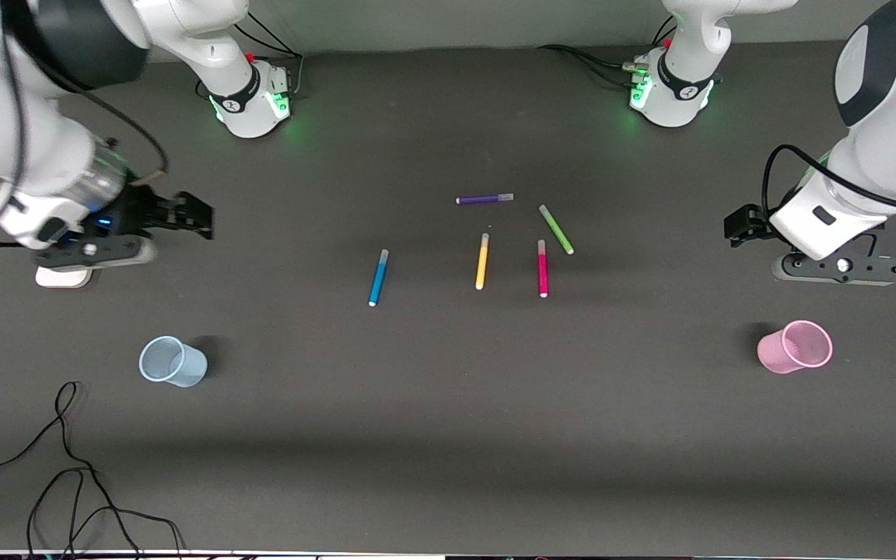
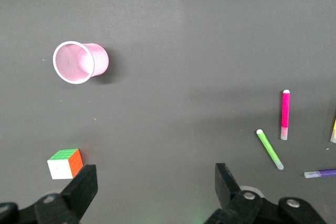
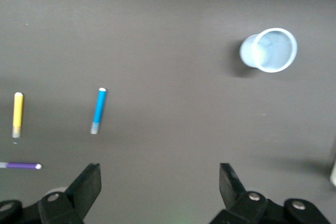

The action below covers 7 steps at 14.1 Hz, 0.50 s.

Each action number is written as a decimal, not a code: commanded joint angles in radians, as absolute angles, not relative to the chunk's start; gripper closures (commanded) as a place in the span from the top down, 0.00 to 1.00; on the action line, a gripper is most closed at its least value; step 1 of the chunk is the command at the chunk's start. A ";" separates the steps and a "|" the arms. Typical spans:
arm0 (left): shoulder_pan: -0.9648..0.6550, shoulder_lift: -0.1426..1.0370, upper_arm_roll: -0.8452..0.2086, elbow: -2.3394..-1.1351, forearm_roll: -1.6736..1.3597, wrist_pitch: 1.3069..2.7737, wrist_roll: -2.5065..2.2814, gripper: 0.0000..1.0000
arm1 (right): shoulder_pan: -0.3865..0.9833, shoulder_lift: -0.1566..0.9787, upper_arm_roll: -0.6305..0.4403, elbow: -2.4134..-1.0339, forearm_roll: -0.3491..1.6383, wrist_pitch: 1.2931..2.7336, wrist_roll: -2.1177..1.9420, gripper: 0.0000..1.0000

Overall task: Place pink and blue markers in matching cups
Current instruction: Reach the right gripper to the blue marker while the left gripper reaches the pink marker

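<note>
The blue marker (image 1: 379,278) and the pink marker (image 1: 543,268) lie flat mid-table among other pens. The pale blue cup (image 1: 172,362) stands toward the right arm's end, and the pink cup (image 1: 796,347) toward the left arm's end. Both cups are nearer the front camera than the markers. My right gripper (image 1: 193,215) is open and empty, up over the table at the right arm's end. Its wrist view shows the blue marker (image 3: 98,110) and the blue cup (image 3: 269,50). My left gripper (image 1: 740,225) is open and empty, up at the left arm's end. Its wrist view shows the pink cup (image 2: 80,62) and the pink marker (image 2: 285,114).
A yellow pen (image 1: 482,261) lies between the two markers. A green pen (image 1: 556,229) and a purple pen (image 1: 484,199) lie farther from the front camera. A colour cube (image 2: 66,163) sits by the left gripper. A white stand base lies near the right gripper. Black cables (image 1: 67,467) trail at the front edge.
</note>
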State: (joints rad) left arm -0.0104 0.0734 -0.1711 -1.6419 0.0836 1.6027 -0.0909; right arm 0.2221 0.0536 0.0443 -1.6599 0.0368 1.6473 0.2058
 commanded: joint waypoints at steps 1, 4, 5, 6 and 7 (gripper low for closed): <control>-0.028 0.044 -0.163 -1.669 0.086 1.608 -0.107 1.00 | 0.273 0.139 0.040 -1.577 0.104 1.631 0.335 1.00; -0.049 0.057 -0.172 -1.666 0.083 1.615 -0.139 1.00 | 0.343 0.225 0.041 -1.523 0.117 1.637 0.458 1.00; -0.070 0.067 -0.175 -1.664 0.074 1.618 -0.182 1.00 | 0.368 0.256 0.041 -1.505 0.117 1.641 0.495 1.00; -0.092 0.081 -0.175 -1.663 0.057 1.629 -0.217 1.00 | 0.385 0.287 0.041 -1.488 0.118 1.641 0.527 1.00; -0.107 0.107 -0.175 -1.654 0.039 1.643 -0.241 1.00 | 0.396 0.314 0.041 -1.479 0.132 1.643 0.546 1.00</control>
